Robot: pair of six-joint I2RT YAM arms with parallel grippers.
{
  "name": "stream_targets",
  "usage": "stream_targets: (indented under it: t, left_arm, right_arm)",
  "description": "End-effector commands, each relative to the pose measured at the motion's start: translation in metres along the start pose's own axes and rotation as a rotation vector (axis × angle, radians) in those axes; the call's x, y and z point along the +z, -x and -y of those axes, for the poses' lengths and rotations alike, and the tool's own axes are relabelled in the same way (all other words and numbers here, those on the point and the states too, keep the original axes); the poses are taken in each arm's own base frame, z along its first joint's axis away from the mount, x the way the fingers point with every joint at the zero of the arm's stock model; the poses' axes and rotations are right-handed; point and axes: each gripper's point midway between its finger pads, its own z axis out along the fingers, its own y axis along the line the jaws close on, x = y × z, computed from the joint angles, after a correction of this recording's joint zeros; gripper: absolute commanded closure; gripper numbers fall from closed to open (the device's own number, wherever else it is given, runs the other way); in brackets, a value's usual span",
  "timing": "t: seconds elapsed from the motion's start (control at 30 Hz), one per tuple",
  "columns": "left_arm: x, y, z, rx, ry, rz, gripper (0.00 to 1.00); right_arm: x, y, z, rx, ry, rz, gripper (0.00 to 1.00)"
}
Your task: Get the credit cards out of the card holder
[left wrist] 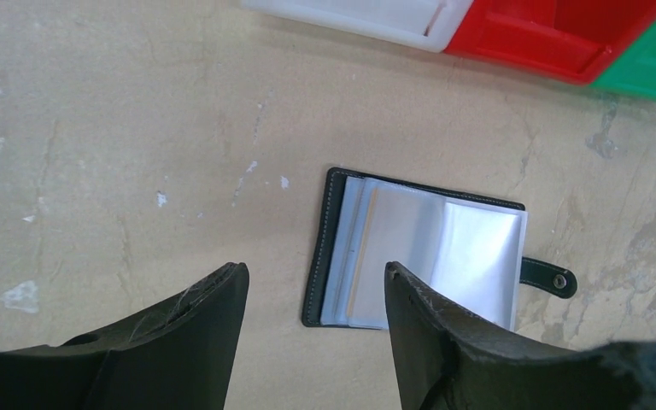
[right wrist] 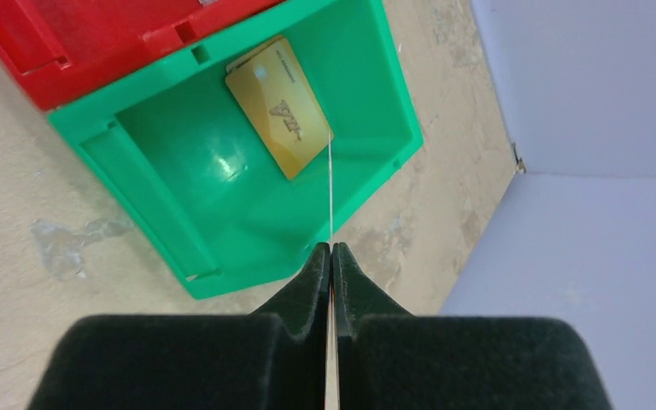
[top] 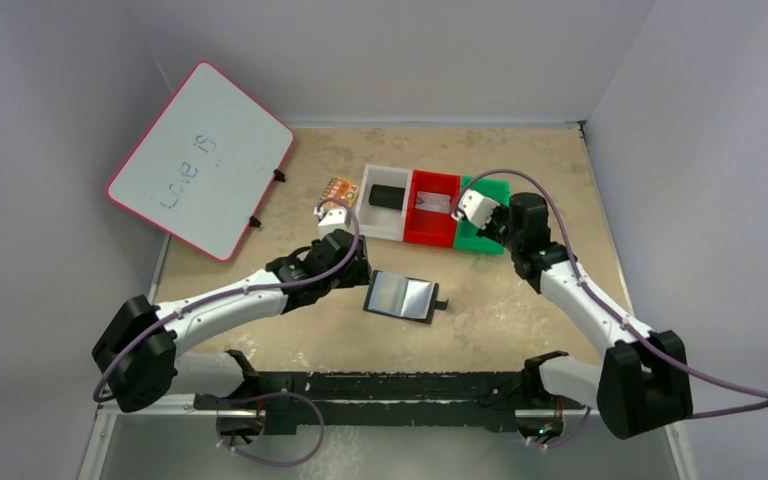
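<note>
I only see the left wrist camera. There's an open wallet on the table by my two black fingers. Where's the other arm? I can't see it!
Observer: The right gripper is over the green bin, at the far right of the row of bins.
Operator: Is it holding something?
Observer: Yes. It is shut on a thin card, which its camera sees edge-on as a pale line.
Operator: Is there anything in that bin?
Observer: A gold card lies on top of another on the bin's floor, towards the far side.
</note>
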Motion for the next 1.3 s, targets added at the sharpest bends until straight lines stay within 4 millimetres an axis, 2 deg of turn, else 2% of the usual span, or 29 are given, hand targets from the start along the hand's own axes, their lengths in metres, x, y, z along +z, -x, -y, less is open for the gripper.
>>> stream_targets:
  t: [0.0,0.2,0.37,0.6,1.0,1.27]
  left_arm:
    - [-0.008,0.014,-0.014,-0.003,-0.018,0.018,0.40]
    - [-0.017,0.027,-0.034,-0.038,-0.007,0.038,0.38]
    - [-0.021,0.032,-0.042,-0.053,-0.005,0.050,0.37]
    - [-0.026,0.036,-0.054,-0.067,0.015,0.059,0.34]
    - [-0.031,0.040,-0.053,-0.076,0.006,0.069,0.33]
    - [-0.034,0.041,-0.053,-0.081,0.000,0.070,0.33]
  right_arm:
    - [0.012,0.042,0.031,-0.131,-0.007,0.144,1.00]
    - [0.024,0.057,0.036,-0.180,0.019,0.181,1.00]
    - [0.043,0.045,0.023,-0.223,0.075,0.142,1.00]
    - [0.061,0.035,0.017,-0.243,0.067,0.138,1.00]
    - [0.079,0.015,0.011,-0.239,0.090,0.087,1.00]
    - [0.104,0.006,-0.001,-0.239,0.131,0.082,1.00]
